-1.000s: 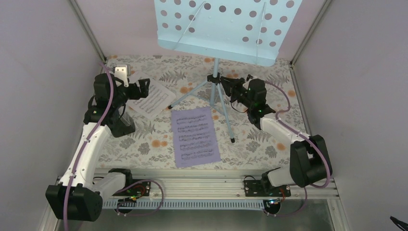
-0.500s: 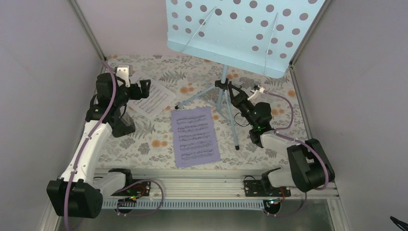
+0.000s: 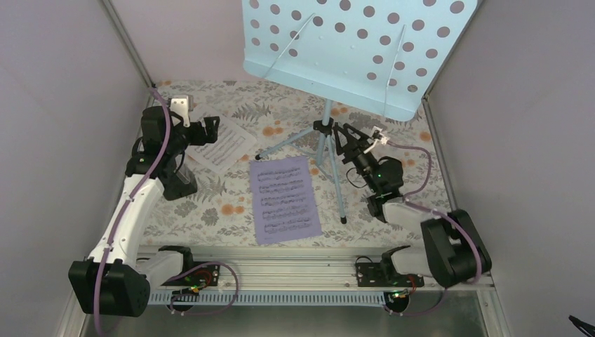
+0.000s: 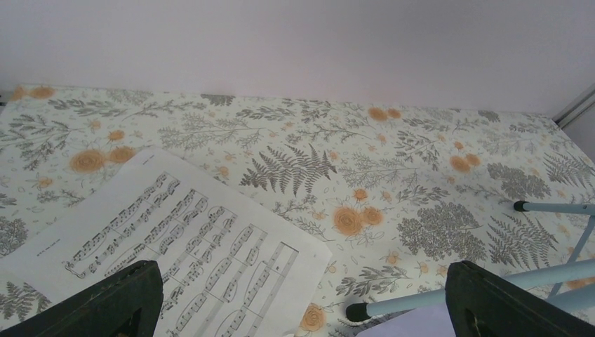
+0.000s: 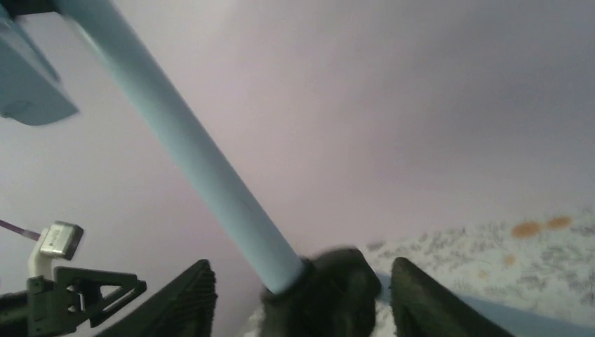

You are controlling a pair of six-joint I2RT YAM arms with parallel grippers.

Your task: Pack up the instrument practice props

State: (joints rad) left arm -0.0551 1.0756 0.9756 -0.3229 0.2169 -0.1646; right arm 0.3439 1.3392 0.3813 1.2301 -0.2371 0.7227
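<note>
**Top external.** The music stand [image 3: 358,49] stands fully erected at the far middle of the worktop [image 3: 210,210], with its tripod legs spread and its tray up. The lavender sheet [image 3: 284,200] lies flat near the centre, just left of the stand's near leg. A white sheet of music [image 3: 221,144] lies at far left. A black wedge box cannot be picked out with certainty. No container or packed item shows, so in my judgement the task is at an early stage: the stand is not yet folded and no sheet is gathered. The left gripper [image 3: 207,130] hovers over the white sheet. The right gripper [image 3: 345,139] sits at the tripod hub.

**Left wrist.** The left gripper [image 4: 302,281] is spread wide and holds nothing. The white sheet [image 4: 175,239] lies below it, and two stand legs [image 4: 435,295] run in from the right.

**Right wrist.** The right gripper [image 5: 302,281] is partly spread. Its fingers [image 5: 189,295] flank the black hub [image 5: 330,281] at the foot of the pole [image 5: 189,147], with gaps on both sides, so nothing is gripped.

**Change noted.** A second ago the right gripper was clamped on the stand, and the stand stood further left. The stand has since shifted right and been released. The left arm is almost unmoved.
</note>
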